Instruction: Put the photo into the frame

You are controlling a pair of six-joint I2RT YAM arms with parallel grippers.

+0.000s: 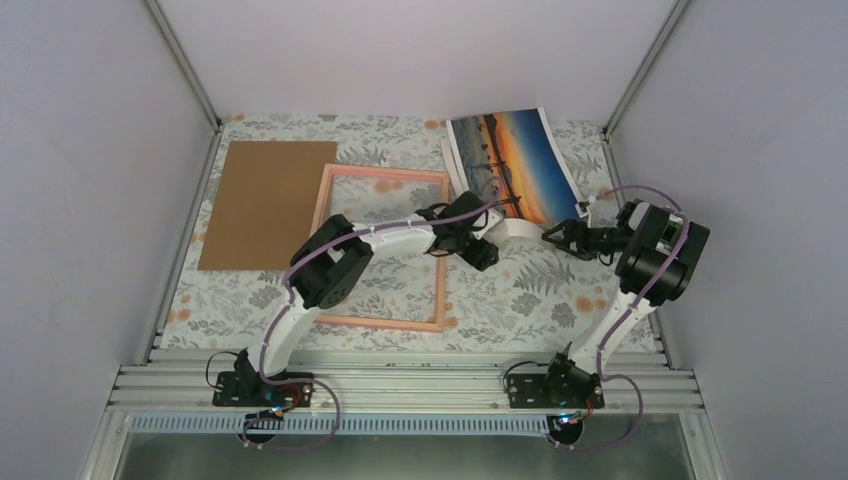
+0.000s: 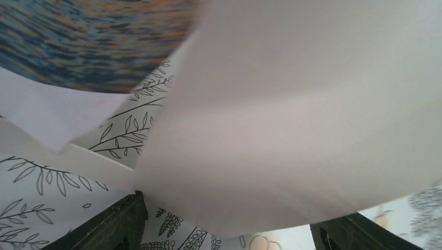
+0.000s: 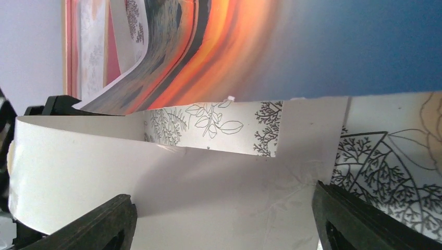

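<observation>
**DESK:** The left claw [image 1: 482, 246], what is it doing?

**PHOTOGRAPHER:** Jaws apart, low over the floral tablecloth [image 1: 520, 290], just outside the right-hand border of the pink frame [image 1: 385, 174]. A bowed white sheet [image 2: 292, 130] fills its wrist view, passing over the two dark fingers [image 2: 122, 221].

**DESK:** And the right claw [image 1: 558, 238]?

**PHOTOGRAPHER:** It faces the left one, also spread wide, and a white sheet curves across between its fingers [image 3: 99, 224]. Whether that sheet is a mat or the print's own back, I cannot tell from here.

**DESK:** The photo [image 1: 512, 160]?

**PHOTOGRAPHER:** Just beyond both claws, sunset side up, curled, and outside the frame. The frame lies flat to the left claw's left, under that arm. A brown cardboard sheet [image 1: 265, 205] lies farther left again.
</observation>
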